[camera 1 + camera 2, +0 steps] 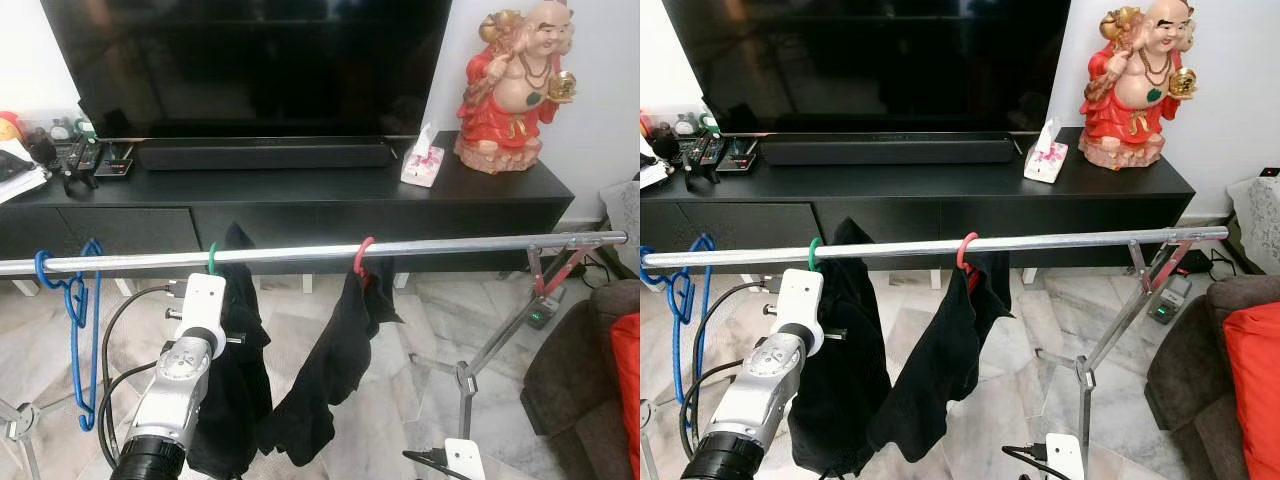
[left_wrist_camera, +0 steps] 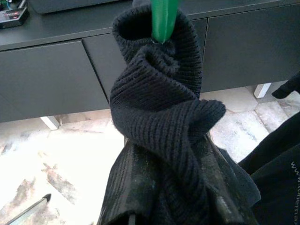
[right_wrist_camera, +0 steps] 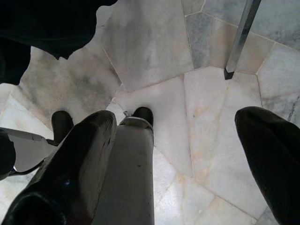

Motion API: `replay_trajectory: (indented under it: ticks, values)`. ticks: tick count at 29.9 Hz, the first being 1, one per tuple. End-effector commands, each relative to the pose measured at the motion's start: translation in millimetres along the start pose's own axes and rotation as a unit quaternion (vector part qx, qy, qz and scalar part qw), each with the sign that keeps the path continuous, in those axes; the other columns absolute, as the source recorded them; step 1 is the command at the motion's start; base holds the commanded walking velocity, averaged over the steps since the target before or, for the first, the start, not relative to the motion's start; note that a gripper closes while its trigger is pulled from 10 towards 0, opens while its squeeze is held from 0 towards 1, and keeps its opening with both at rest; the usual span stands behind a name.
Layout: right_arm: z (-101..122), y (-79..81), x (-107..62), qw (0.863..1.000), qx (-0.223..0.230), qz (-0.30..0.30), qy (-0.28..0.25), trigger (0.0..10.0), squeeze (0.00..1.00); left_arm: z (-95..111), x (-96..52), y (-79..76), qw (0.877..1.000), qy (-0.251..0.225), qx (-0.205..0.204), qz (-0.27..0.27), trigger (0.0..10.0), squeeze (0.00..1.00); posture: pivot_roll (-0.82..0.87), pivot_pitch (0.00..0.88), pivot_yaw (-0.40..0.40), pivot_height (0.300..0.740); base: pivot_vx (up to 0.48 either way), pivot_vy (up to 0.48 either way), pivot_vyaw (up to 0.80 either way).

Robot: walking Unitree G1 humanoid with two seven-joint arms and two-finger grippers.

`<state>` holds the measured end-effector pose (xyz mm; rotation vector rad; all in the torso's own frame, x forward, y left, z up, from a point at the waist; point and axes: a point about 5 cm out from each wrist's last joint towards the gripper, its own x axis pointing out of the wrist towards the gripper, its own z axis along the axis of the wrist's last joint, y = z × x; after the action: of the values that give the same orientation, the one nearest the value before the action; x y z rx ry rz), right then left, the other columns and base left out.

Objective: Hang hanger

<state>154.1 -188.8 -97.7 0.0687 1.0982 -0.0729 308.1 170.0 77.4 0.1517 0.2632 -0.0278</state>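
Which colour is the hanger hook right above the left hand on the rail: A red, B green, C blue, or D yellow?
B: the green hanger hook sits over the rail directly above the left hand, carrying a black garment; the red hook is further along to the right.

A white wall (image 1: 610, 120) backs a long, low black TV cabinet (image 1: 300, 205) carrying a large dark television (image 1: 250, 60) with a black soundbar (image 1: 265, 153) just before it. Toward the cabinet top's right end stand a tissue box (image 1: 422, 165) and a red-robed laughing figurine (image 1: 510, 85); its left end holds remotes and small clutter (image 1: 70, 155). The floor is pale marble slabs (image 1: 400, 340), and a brown sofa with a red cushion (image 1: 1250, 390) sits at the right edge.
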Motion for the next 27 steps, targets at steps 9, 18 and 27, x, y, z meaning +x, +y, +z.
replay_trajectory:
  ticks: [9, 18, 27]
  values:
    - [0, -3.7, -0.6, 1.000, 0.007, -0.006, -0.010, 10.0, 0.00, -4, -16.7, 0.9, 0.999, -0.041, -0.007, 0.017, 10.0, 1.00, 0.04, 0.000, -0.050, 0.716, 0.000, 0.000, 0.00]
    - [0, -4.8, -0.8, 1.000, 0.007, -0.009, -0.012, 10.0, 0.00, 3, -19.9, 2.2, 0.997, -0.069, -0.012, 0.029, 10.0, 1.00, 0.04, 0.000, -0.052, 0.716, 0.000, 0.000, 0.00]
    - [0, -5.3, -0.8, 1.000, 0.007, -0.010, -0.014, 10.0, 0.00, 10, -26.0, 4.0, 0.994, -0.100, -0.023, 0.032, 10.0, 1.00, 0.04, 0.000, -0.052, 0.716, 0.000, 0.000, 0.00]
